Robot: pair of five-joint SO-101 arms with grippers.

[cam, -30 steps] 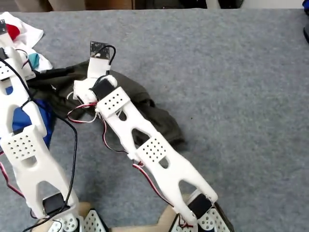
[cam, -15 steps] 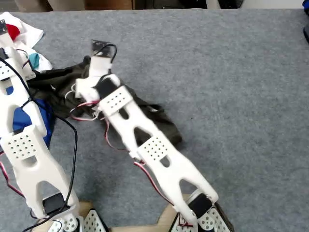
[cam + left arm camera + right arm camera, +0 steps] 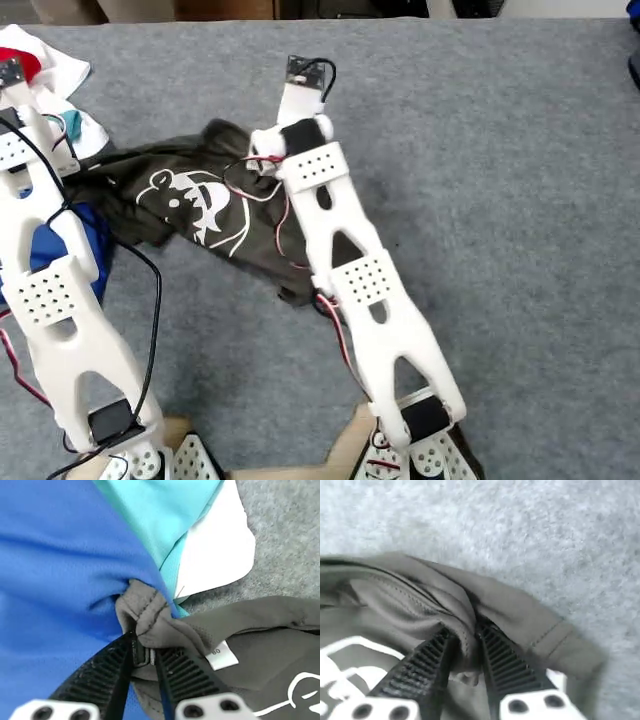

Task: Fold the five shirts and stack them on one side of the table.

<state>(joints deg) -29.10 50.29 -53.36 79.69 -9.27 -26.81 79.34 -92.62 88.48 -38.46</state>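
Spread open, face up

Our right gripper point(image 3: 465, 632), clamped on a fold of the dark shirt point(image 3: 215, 215), has just swung across the worktop point(image 3: 500, 200) and spread it face-up, ready for folding, we judge. The left wrist view shows our left gripper point(image 3: 144, 647) pinching the collar point(image 3: 145, 615) above a blue shirt point(image 3: 50, 555); from overhead the arm covers that grip.

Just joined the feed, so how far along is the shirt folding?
Done: no neat stack; the bright blue shirt and white-and-turquoise fabric lie bunched. In hand: left gripper and right gripper each clamp an edge of the dark olive printed shirt, stretched over the grey table. Left: all folding, stacking.
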